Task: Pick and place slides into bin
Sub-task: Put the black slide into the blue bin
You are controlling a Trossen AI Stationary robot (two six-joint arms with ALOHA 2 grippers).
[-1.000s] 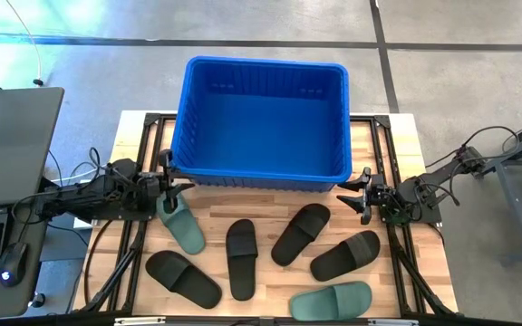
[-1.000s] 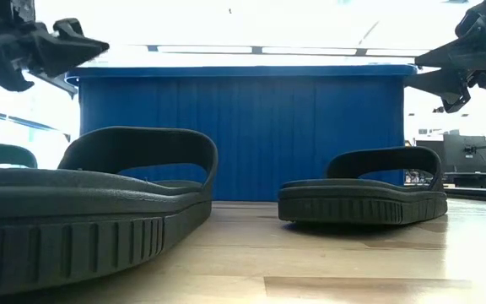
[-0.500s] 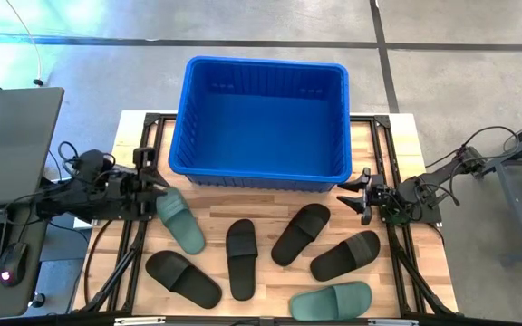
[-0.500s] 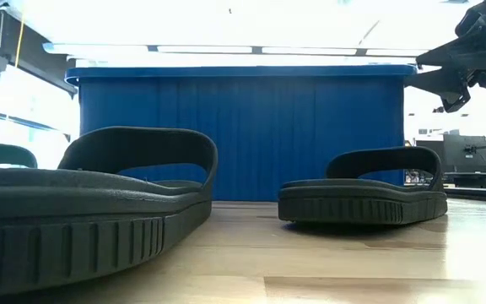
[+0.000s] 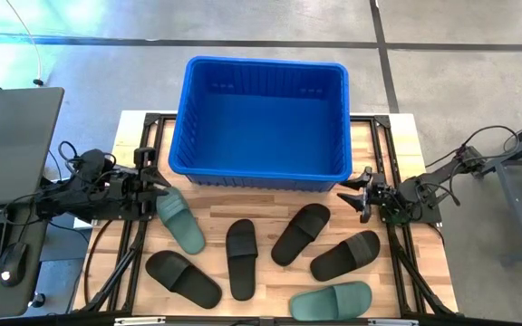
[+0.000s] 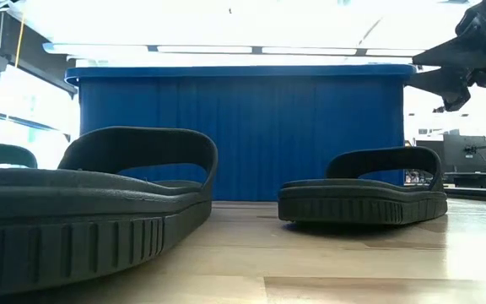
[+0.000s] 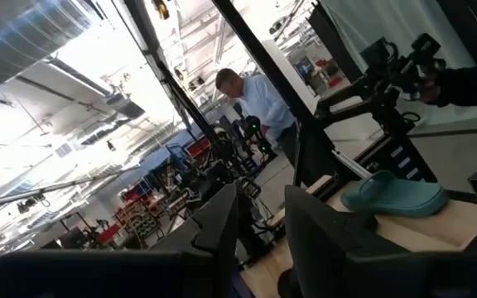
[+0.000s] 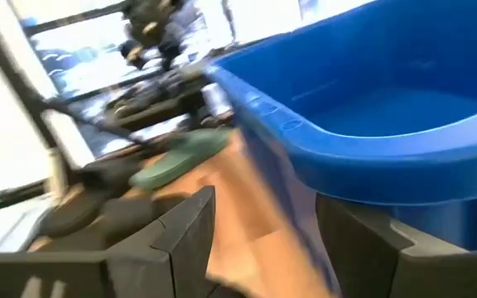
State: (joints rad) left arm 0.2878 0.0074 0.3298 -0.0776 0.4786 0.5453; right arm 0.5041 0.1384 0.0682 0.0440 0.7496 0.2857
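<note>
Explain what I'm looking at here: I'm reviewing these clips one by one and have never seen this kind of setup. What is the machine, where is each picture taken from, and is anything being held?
This is a robot with two dark arms at a wooden table, each ending in a two-finger gripper. One picture looks straight down from above, one sits at table-top height, and one camera rides on each wrist.

From above, the left gripper hovers at the table's left edge, by the toe of a green slide. The right gripper waits at the right edge, fingers spread, near the bin's corner. Neither holds anything.

The blue bin stands at the back, with nothing in it. Six slides lie in front: four black ones and two green, the second green one at the front right.

The left wrist view also shows a person in the room beyond.
</note>
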